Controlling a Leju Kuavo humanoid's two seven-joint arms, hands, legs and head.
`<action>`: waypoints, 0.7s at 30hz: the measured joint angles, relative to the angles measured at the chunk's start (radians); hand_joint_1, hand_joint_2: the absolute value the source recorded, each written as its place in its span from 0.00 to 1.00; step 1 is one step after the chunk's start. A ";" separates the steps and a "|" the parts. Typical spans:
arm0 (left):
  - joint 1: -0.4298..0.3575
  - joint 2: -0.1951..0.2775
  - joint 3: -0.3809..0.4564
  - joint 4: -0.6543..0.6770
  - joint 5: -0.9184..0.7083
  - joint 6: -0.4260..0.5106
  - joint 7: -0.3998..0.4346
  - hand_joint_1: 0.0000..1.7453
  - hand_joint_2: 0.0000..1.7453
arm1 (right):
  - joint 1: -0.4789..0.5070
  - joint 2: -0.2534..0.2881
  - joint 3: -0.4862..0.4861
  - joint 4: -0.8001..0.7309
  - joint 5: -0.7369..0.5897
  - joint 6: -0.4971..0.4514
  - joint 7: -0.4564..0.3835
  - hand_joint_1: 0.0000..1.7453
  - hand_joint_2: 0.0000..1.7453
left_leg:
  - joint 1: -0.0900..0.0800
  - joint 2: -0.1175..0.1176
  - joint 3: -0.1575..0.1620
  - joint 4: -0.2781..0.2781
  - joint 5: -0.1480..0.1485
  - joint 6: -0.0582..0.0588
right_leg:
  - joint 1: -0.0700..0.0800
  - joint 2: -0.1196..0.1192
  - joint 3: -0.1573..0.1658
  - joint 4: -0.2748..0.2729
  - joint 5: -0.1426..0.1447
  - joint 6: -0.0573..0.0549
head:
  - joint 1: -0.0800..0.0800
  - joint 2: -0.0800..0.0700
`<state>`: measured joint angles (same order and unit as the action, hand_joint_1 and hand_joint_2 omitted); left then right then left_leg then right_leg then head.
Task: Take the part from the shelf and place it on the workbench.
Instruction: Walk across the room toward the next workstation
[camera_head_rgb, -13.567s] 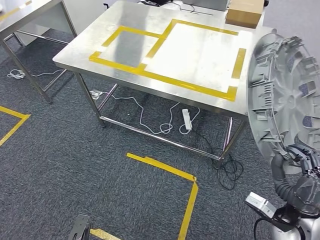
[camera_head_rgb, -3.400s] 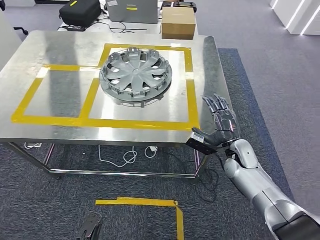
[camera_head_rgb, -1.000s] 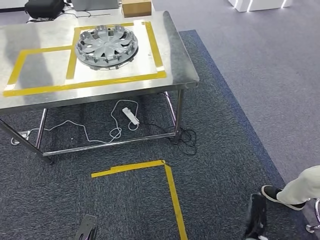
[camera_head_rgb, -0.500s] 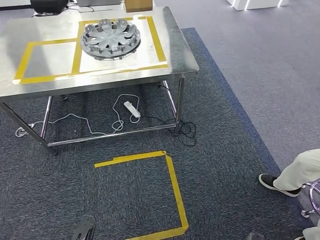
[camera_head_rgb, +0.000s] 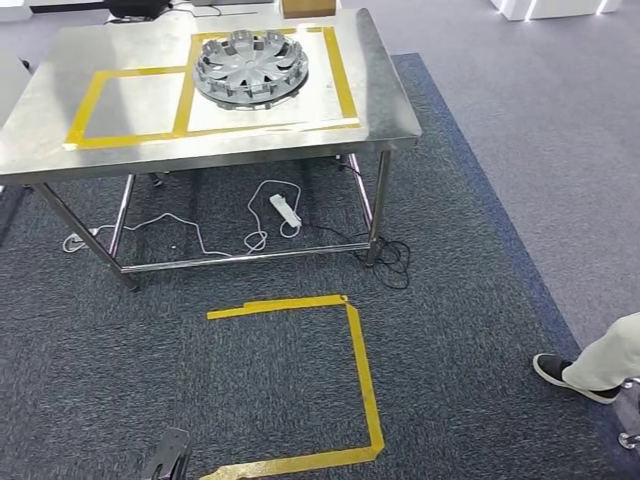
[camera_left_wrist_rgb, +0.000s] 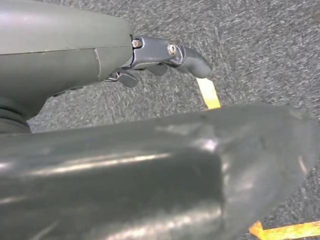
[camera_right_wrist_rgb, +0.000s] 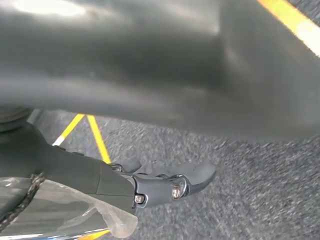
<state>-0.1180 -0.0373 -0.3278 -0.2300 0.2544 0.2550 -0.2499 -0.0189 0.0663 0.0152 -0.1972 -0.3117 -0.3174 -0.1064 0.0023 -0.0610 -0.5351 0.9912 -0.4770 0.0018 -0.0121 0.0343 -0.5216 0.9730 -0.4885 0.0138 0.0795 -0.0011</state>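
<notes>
The left hand (camera_left_wrist_rgb: 113, 165) hangs low, seen in the left wrist view. Its thick thumb lies across the picture and its darker fingers (camera_left_wrist_rgb: 166, 52) reach out nearly straight, with nothing between them. The right hand (camera_right_wrist_rgb: 143, 85) hangs in the same way in the right wrist view. Its fingers (camera_right_wrist_rgb: 170, 185) are stretched out too, apart from the thumb, and they hold nothing.

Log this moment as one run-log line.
part: wheel cover flat on workbench, inside taped box | left hand: holds nothing | right hand: holds nothing | person's foot nearby
</notes>
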 joint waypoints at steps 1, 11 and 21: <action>0.001 0.001 0.000 0.000 0.000 0.000 0.000 0.00 0.00 | 0.000 0.002 0.000 0.001 0.000 0.000 0.000 0.00 0.00 | 0.000 0.008 -0.009 0.019 -0.015 -0.005 | -0.002 -0.011 0.000 -0.003 0.003 -0.006 | -0.003 0.000; 0.000 0.012 -0.012 0.000 -0.014 -0.011 0.030 0.00 0.00 | -0.002 0.005 0.068 0.009 0.114 0.001 0.044 0.00 0.00 | -0.001 0.119 0.010 0.035 -0.021 -0.014 | 0.008 -0.121 -0.012 0.008 0.004 -0.011 | -0.014 0.000; 0.026 0.026 -0.017 0.000 0.042 0.019 -0.031 0.00 0.00 | -0.004 0.003 0.185 0.010 0.213 0.023 0.050 0.00 0.00 | 0.000 0.046 -0.011 -0.005 0.013 0.039 | 0.002 -0.039 -0.140 0.297 -0.150 0.029 | -0.010 0.000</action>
<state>-0.0920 -0.0115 -0.3450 -0.2298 0.2963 0.2743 -0.2810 -0.0229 0.0694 0.2005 -0.1869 -0.0986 -0.2947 -0.0562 0.0022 -0.0146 -0.5465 0.9863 -0.4642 0.0406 -0.0097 -0.0044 -0.6617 1.2703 -0.6384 0.0431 0.0695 -0.0011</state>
